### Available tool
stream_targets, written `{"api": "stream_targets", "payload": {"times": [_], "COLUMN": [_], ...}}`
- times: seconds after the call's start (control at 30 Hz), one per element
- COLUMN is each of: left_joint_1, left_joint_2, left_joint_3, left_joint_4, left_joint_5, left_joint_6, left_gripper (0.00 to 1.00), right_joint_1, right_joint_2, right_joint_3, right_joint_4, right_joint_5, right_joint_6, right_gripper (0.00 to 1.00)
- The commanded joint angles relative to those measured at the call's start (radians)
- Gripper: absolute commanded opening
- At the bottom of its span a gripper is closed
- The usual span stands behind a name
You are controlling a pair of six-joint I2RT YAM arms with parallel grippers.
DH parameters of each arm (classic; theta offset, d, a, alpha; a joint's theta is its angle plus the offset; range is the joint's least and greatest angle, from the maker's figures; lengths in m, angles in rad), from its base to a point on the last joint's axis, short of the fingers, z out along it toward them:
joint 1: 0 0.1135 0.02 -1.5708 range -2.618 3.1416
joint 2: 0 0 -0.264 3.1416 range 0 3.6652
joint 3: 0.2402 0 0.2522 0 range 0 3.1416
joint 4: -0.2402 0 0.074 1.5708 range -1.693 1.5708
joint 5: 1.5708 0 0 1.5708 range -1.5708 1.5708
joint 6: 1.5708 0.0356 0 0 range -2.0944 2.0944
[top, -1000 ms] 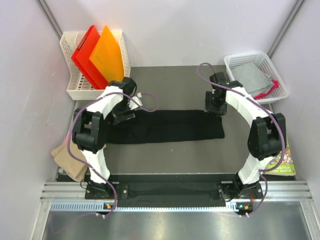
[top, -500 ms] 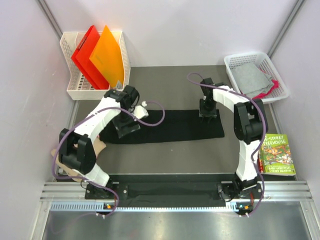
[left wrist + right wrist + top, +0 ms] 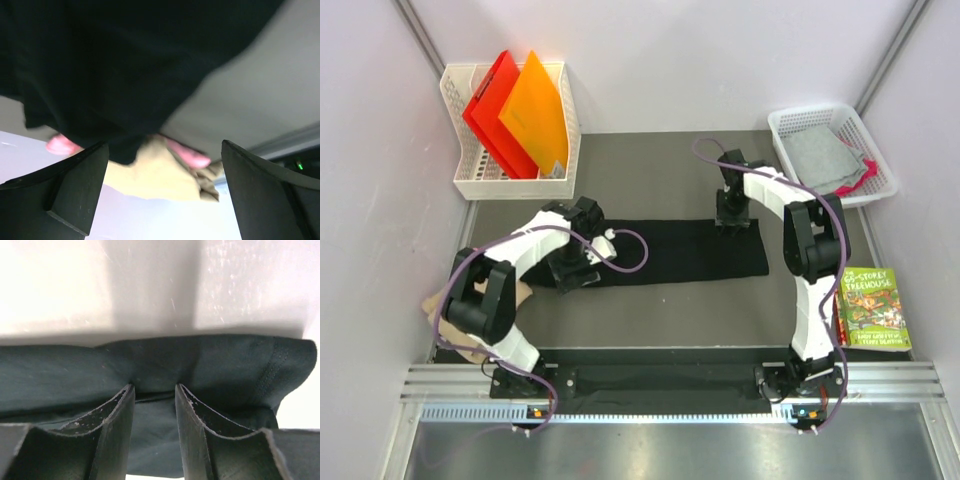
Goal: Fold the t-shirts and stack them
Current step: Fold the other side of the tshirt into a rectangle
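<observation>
A black t-shirt (image 3: 670, 252) lies folded into a long strip across the middle of the table. My right gripper (image 3: 733, 214) stands at its far edge near the right end. In the right wrist view its fingers (image 3: 120, 410) are drawn in on a fold of the black cloth (image 3: 210, 365), which fills the gap between them. My left gripper (image 3: 574, 268) hovers over the strip's left end, wide open and empty (image 3: 162, 192). A tan t-shirt (image 3: 448, 318) lies bunched at the table's left edge; the left wrist view shows it (image 3: 155, 175) with pink cloth (image 3: 192, 157) beside it.
A white basket (image 3: 470, 182) at the back left holds red and orange folders (image 3: 515, 110). Another white basket (image 3: 790, 122) at the back right holds grey cloth (image 3: 820, 155) and a bit of pink (image 3: 850, 182). A picture book (image 3: 872, 308) lies at the right front.
The right gripper shifted left along the shirt's far edge and its jaws narrowed onto the cloth. The left gripper moved nearer, over the strip's left end, still open.
</observation>
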Motion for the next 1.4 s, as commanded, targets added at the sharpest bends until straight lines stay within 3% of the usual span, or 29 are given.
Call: {"api": "stream_targets", "payload": {"times": [0.0, 0.27, 0.53, 0.93, 1.07, 1.2, 1.37], "left_joint_1": [0.013, 0.073, 0.16, 0.192, 0.191, 0.176, 0.117], "left_joint_2": [0.067, 0.197, 0.272, 0.062, 0.011, 0.067, 0.232], "left_joint_3": [0.041, 0.076, 0.179, 0.185, 0.336, 0.431, 0.432], "left_joint_4": [0.132, 0.234, 0.162, -0.046, -0.167, -0.209, -0.135], "left_joint_5": [-0.027, -0.051, -0.005, 0.071, 0.124, 0.263, 0.226], "left_joint_6": [-0.012, -0.015, -0.02, 0.022, 0.036, 0.002, -0.082], "left_gripper": [0.99, 0.99, 0.99, 0.99, 0.99, 0.99, 0.99], "right_joint_1": [-0.007, -0.009, -0.015, -0.03, -0.033, -0.033, -0.033], "right_joint_2": [-0.083, -0.112, -0.12, -0.117, -0.132, -0.143, -0.152], "right_joint_3": [-0.07, -0.139, -0.171, -0.125, -0.094, -0.082, -0.102], "right_joint_4": [0.028, 0.055, 0.066, 0.046, 0.028, 0.025, 0.026], "right_joint_5": [0.008, 0.002, 0.006, 0.0, -0.008, -0.018, -0.026], "right_joint_6": [-0.009, -0.009, -0.014, -0.026, -0.029, -0.022, -0.011], "right_gripper": [0.39, 0.38, 0.38, 0.38, 0.38, 0.38, 0.38]}}
